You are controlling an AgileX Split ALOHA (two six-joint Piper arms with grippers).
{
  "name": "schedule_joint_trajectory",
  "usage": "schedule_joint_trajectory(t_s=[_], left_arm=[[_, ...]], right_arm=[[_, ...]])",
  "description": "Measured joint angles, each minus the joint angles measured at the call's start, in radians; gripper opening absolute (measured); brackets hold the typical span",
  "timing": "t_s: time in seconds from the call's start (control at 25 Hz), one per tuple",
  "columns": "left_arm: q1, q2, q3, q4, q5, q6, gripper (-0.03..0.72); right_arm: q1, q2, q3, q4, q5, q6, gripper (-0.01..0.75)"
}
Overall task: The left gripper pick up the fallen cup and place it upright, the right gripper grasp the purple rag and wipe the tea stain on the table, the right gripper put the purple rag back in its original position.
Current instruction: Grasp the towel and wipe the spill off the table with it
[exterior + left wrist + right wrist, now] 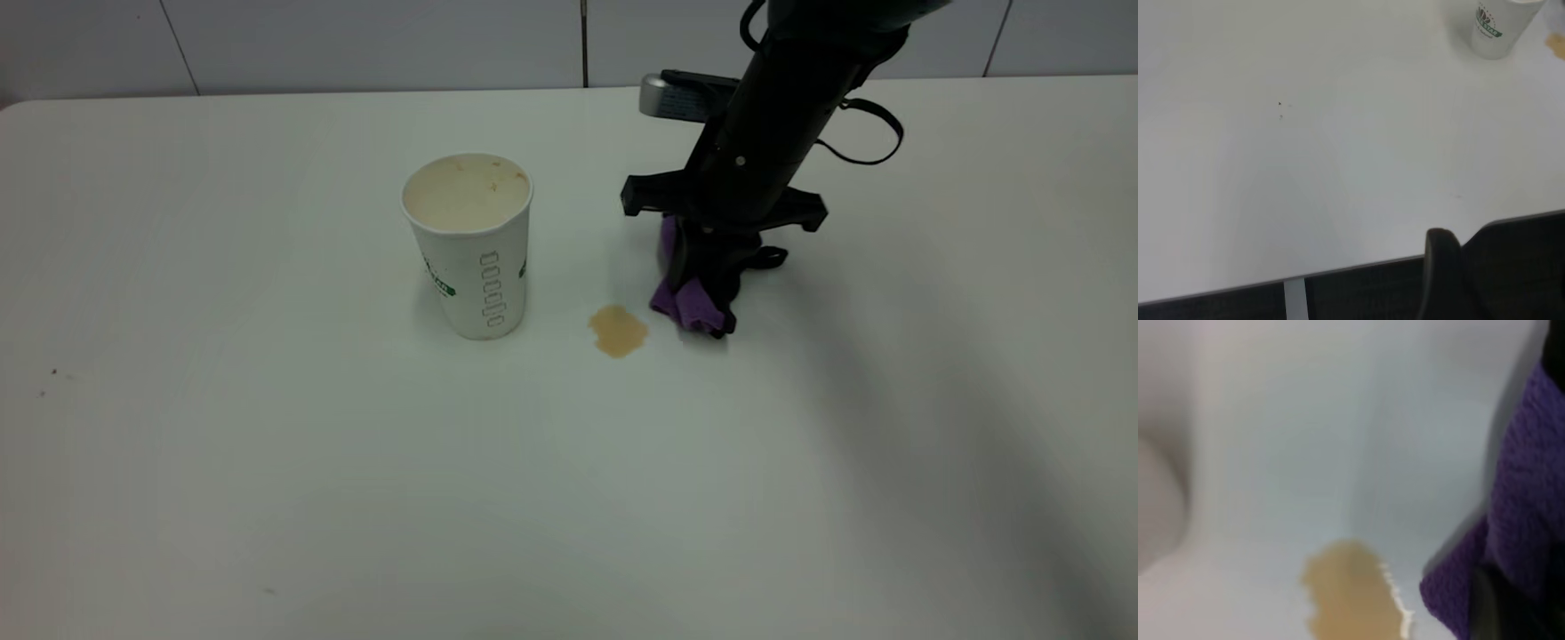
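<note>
The white paper cup (471, 244) with green print stands upright on the table; it also shows in the left wrist view (1495, 27). A brown tea stain (618, 331) lies on the table to its right, and shows in the right wrist view (1351, 593). My right gripper (707, 307) is shut on the purple rag (685, 302) and holds it down at the table just right of the stain. The rag fills the side of the right wrist view (1511, 540). The left gripper is out of the exterior view, back by the table's edge.
The white table (267, 462) runs wide to the left and front. A tiled wall (356, 44) stands behind it. The table's edge (1338, 270) shows in the left wrist view, with a few small specks (1280, 110) on the top.
</note>
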Motion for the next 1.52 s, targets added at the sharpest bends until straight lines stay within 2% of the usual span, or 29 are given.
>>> schedule_joint_trajectory(t_s=[0.48, 1.24, 1.4, 1.52], left_arm=[[0.000, 0.000, 0.000, 0.000, 0.000, 0.000, 0.448], [0.000, 0.000, 0.000, 0.000, 0.000, 0.000, 0.448], [0.000, 0.000, 0.000, 0.000, 0.000, 0.000, 0.448], [0.000, 0.000, 0.000, 0.000, 0.000, 0.000, 0.448]], right_arm=[[0.081, 0.005, -0.020, 0.023, 0.046, -0.003, 0.045], [0.112, 0.008, -0.020, 0.151, 0.204, -0.042, 0.045], [0.112, 0.008, -0.020, 0.159, 0.183, -0.054, 0.045], [0.112, 0.009, -0.020, 0.160, 0.115, -0.055, 0.045]])
